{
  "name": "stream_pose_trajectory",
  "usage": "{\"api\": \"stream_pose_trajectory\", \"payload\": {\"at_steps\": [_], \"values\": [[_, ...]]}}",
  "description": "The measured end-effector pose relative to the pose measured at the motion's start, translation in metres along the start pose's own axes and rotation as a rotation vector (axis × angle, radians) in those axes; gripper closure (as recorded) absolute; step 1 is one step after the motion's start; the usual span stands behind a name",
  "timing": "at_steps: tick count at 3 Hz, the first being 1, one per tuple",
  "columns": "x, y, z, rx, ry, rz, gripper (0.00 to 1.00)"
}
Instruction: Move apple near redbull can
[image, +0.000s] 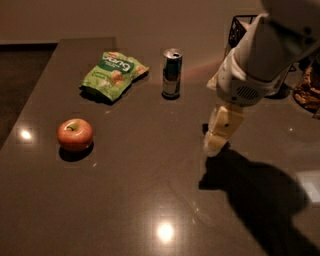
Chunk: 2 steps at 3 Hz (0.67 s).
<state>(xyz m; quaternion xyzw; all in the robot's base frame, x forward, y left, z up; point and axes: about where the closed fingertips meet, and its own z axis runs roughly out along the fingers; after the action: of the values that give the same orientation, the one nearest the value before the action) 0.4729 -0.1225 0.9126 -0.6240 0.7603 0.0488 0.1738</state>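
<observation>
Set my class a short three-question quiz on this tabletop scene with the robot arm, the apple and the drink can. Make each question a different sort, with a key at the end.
1. True or false: the small round red-orange apple touches the slim blue and silver Red Bull can.
2. Which thing lies on the dark table beside the can? A) a green crinkled snack bag B) a yellow banana C) a white plate
3. Fill in: the robot's pale gripper, over the table, is nearer the ____ than the apple.
Key: 1 false, they lie well apart; 2 A; 3 can.
</observation>
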Motion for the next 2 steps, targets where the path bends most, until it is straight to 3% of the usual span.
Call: {"api": "stream_pose_trajectory", "payload": {"at_steps": [2], "values": [[-0.095,0.003,0.073,-0.07,-0.161,-0.09,0.0]]}}
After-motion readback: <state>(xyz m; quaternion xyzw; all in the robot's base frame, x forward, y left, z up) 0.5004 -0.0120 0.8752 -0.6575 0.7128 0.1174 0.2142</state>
